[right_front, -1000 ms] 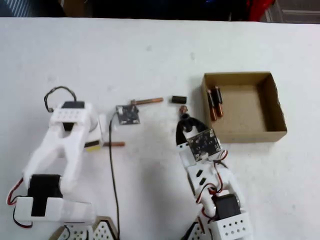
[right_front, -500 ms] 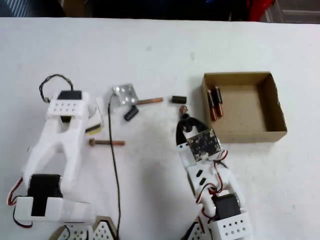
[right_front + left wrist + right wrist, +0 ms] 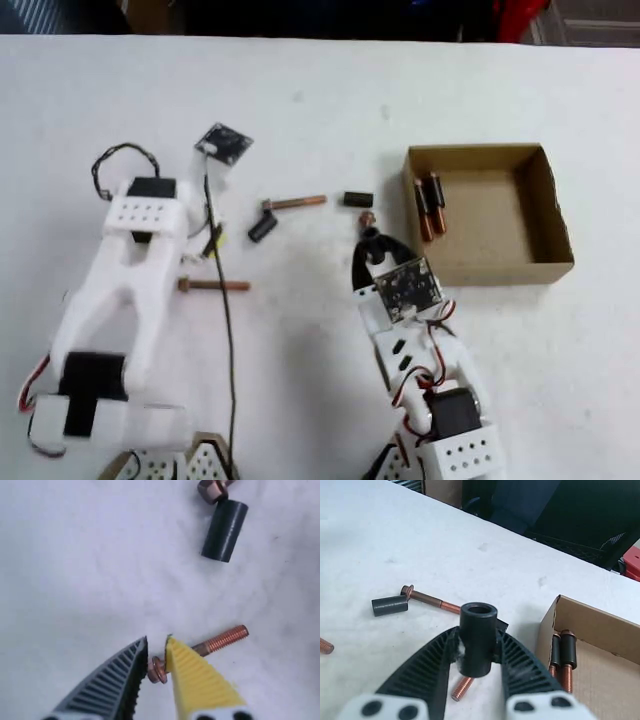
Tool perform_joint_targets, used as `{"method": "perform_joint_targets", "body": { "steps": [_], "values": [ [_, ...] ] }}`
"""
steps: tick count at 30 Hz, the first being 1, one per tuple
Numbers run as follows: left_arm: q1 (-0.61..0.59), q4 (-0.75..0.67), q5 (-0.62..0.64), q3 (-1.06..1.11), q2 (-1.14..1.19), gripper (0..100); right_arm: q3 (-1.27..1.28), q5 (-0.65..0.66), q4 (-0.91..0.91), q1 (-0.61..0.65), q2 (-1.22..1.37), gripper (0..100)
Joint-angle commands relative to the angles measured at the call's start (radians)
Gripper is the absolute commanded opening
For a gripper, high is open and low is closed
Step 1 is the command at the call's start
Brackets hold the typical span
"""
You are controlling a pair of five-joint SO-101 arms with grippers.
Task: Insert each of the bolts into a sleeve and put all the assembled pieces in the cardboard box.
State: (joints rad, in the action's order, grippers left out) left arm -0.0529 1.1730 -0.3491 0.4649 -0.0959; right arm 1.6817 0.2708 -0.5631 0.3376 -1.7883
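Left gripper sits right over a bolt, whose head end shows in the gap between its fingertips. A loose sleeve lies further out ahead of it. Right gripper has a sleeve standing upright between its jaws, with the cardboard box just ahead to its right and two assembled pieces inside.

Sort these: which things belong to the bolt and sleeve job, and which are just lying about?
Belong:
cardboard box; two assembled pieces inside; held sleeve in the right gripper; second sleeve near the box; third sleeve; first bolt beside it; second bolt at the left gripper; third bolt below the held sleeve.

Lying about:
black cable; dark chair behind.
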Motion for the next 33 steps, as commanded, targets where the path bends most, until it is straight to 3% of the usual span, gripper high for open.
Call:
{"method": "perform_joint_targets", "body": {
  "steps": [1,9,14,18,23,33],
  "values": [
    [0.024,0.068,0.014,-0.041,-0.15,2,0.008,-0.005,0.002,-0.007,-0.012,1.6],
    [0.111,0.195,0.011,0.097,-0.352,2,0.008,-0.005,0.001,-0.008,-0.012,1.6],
    [0.151,0.195,0.02,0.133,-0.539,2,0.008,-0.005,0.001,-0.008,-0.012,1.6],
    [0.15,0.201,0.155,0.152,-0.65,2,0.008,-0.005,0.001,-0.008,-0.012,1.6],
    [0.154,0.195,0.218,0.216,-0.665,2,0.008,-0.005,0.001,-0.008,-0.012,1.6],
    [0.154,0.218,0.221,0.336,-0.671,2,0.008,-0.005,0.001,-0.01,-0.01,1.6]
  ]
}}
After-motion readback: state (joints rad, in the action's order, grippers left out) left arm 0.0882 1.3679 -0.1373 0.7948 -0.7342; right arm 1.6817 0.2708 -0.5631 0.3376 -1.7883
